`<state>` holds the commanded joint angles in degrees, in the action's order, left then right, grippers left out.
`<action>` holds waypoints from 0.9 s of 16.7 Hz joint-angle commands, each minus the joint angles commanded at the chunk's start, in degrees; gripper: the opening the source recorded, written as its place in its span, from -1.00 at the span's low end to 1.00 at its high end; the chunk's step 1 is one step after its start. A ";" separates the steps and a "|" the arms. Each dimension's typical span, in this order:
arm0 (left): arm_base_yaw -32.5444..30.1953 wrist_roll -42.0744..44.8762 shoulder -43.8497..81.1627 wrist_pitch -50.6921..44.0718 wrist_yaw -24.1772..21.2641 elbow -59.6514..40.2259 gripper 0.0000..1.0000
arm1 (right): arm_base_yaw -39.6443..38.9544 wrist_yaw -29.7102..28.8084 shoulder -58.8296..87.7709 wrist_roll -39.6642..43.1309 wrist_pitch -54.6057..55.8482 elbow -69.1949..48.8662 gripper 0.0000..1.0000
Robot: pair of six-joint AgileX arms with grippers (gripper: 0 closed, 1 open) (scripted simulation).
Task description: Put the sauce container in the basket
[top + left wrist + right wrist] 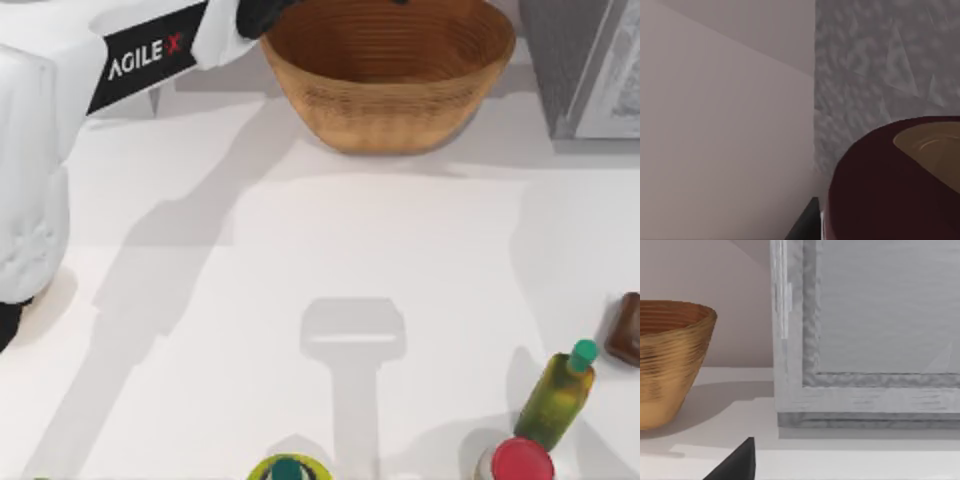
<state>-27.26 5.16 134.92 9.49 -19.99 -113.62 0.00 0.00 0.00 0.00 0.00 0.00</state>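
the left gripper (262, 15) hangs at the left rim of the basket (388, 70), which stands mid-way along the desk's far edge; it looks pinched on the sauce container (890, 190), whose maroon lid sits close under the wrist camera, held high so it can drop inside once it is over the bowl; the right gripper (735, 465) idles low back from the basket, out of the way

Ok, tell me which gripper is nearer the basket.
Left. The left gripper is at the rim of the basket, on the top view's left side. The right gripper sits apart from it, bare table between them, back from the grey panel.
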 joint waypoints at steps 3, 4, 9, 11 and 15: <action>0.00 0.00 0.00 0.00 0.00 0.00 -1.00 | 0.00 0.00 0.00 0.00 0.00 0.00 1.00; 0.00 0.00 0.00 0.00 0.00 0.00 -0.85 | 0.00 0.00 0.00 0.00 0.00 0.00 1.00; 0.00 0.00 0.00 0.00 0.00 0.00 -0.10 | 0.00 0.00 0.00 0.00 0.00 0.00 1.00; 0.00 0.00 0.00 0.00 0.00 0.00 0.21 | 0.00 0.00 0.00 0.00 0.00 0.00 1.00; 0.00 0.00 0.00 0.00 0.00 0.00 0.81 | 0.00 0.00 0.00 0.00 0.00 0.00 1.00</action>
<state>-27.26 5.16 134.92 9.49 -19.99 -113.62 0.00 0.00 0.00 0.00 0.00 0.00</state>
